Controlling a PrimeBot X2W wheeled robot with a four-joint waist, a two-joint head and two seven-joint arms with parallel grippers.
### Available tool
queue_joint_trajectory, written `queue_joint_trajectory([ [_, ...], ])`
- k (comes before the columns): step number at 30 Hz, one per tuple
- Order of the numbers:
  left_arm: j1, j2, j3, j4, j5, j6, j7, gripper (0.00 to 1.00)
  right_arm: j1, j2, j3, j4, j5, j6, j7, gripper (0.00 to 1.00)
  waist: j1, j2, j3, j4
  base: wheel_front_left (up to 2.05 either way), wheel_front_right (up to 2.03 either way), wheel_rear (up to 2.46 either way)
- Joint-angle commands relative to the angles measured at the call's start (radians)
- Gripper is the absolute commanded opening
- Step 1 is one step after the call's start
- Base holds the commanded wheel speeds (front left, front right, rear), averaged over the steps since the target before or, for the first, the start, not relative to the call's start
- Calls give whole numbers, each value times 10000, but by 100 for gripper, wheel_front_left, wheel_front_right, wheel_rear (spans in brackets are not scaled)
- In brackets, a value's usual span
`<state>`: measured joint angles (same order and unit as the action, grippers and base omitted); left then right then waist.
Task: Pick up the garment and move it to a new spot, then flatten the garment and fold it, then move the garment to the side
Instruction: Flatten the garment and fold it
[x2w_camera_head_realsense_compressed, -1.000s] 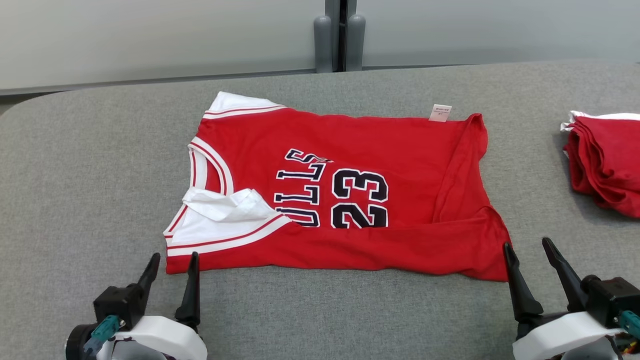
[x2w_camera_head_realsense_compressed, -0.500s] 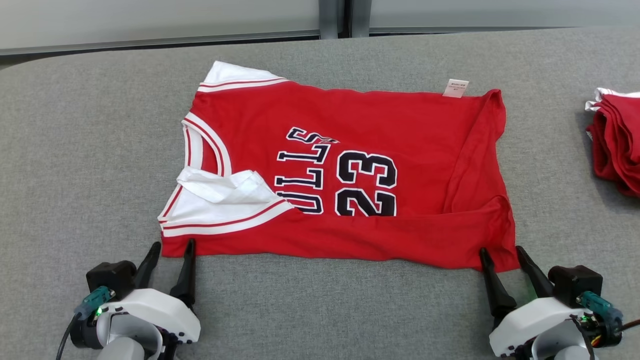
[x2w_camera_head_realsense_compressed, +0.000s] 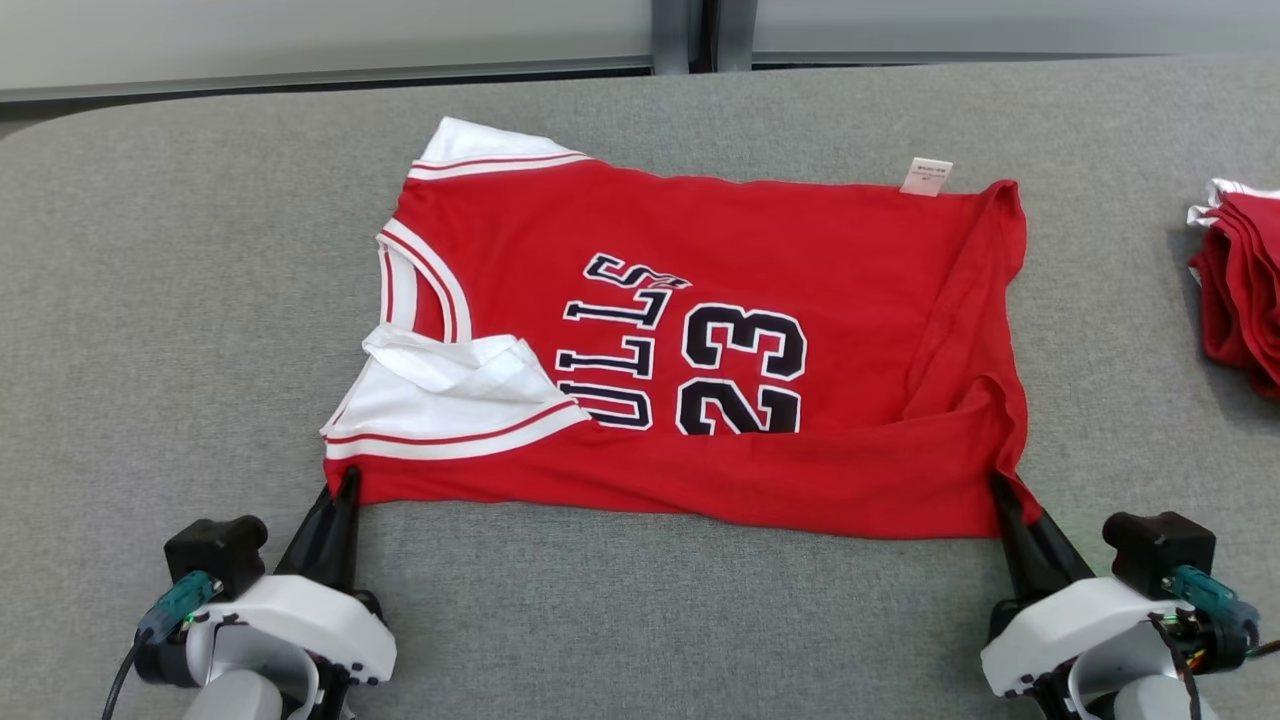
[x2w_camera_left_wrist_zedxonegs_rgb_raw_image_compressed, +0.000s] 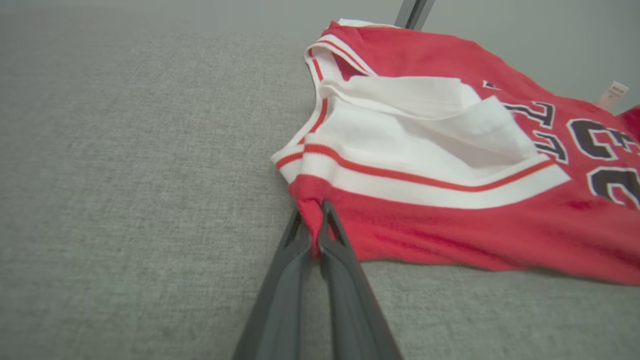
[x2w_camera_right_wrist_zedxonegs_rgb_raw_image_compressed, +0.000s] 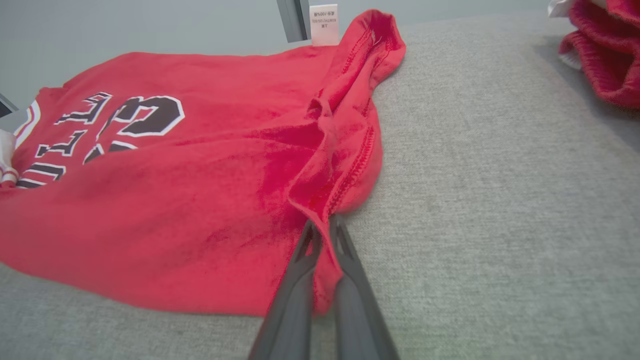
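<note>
In the head view, we see the red garment (x2w_camera_head_realsense_compressed: 700, 330) spread sideways in the middle of the grey counter (x2w_camera_head_realsense_compressed: 150, 300), collar toward the robot's left and hem toward its right. A white panel is rumpled by the collar, a ridge of cloth runs near the hem, and a white label (x2w_camera_head_realsense_compressed: 926, 176) pokes out at the far edge. The left gripper (x2w_camera_head_realsense_compressed: 346, 480) sits at the near collar-side corner and the right gripper (x2w_camera_head_realsense_compressed: 998, 487) at the near hem-side corner, each closed to a point on the cloth. A stack of red clothes (x2w_camera_head_realsense_compressed: 1240, 290) lies well apart at the far right.

In the left wrist view, the 2 fingers (x2w_camera_left_wrist_zedxonegs_rgb_raw_image_compressed: 280, 300) are pressed together with a pinch of the red edge between their tips, just below the white and red trim.

In the right wrist view, the 2 dark fingers (x2w_camera_right_wrist_zedxonegs_rgb_raw_image_compressed: 295, 300) are likewise clamped tight on the bunched hem corner, with cloth puckering up from the grip.

We judge that the garment is already at its spot and roughly flat, and that it is still being flattened, with both near corners gripped to pull it straight. The next move calls for lifting both corners together, keeping the edge taut between them, and carrying it over toward the far edge without letting the thin pinches slip.
</note>
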<state>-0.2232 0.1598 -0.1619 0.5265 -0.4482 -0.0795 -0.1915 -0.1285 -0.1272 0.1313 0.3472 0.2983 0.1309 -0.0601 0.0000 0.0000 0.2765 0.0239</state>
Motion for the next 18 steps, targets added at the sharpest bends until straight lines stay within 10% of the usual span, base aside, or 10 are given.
queue_joint_trajectory([
  [1, 234, 174, 84, -222, 54, 124, -78, 0, 161, -95, -97, -211, -92, -4, 89, 0, 0, 0, -121, 93, 0, 0, 0],
  [18, 3853, 515, -195, -3637, -455, 955, 2257, 0, 3156, -213, -1384, -2193, 125, -12, 1667, 0, 0, 0, -1364, 518, 0, 0, 0],
])
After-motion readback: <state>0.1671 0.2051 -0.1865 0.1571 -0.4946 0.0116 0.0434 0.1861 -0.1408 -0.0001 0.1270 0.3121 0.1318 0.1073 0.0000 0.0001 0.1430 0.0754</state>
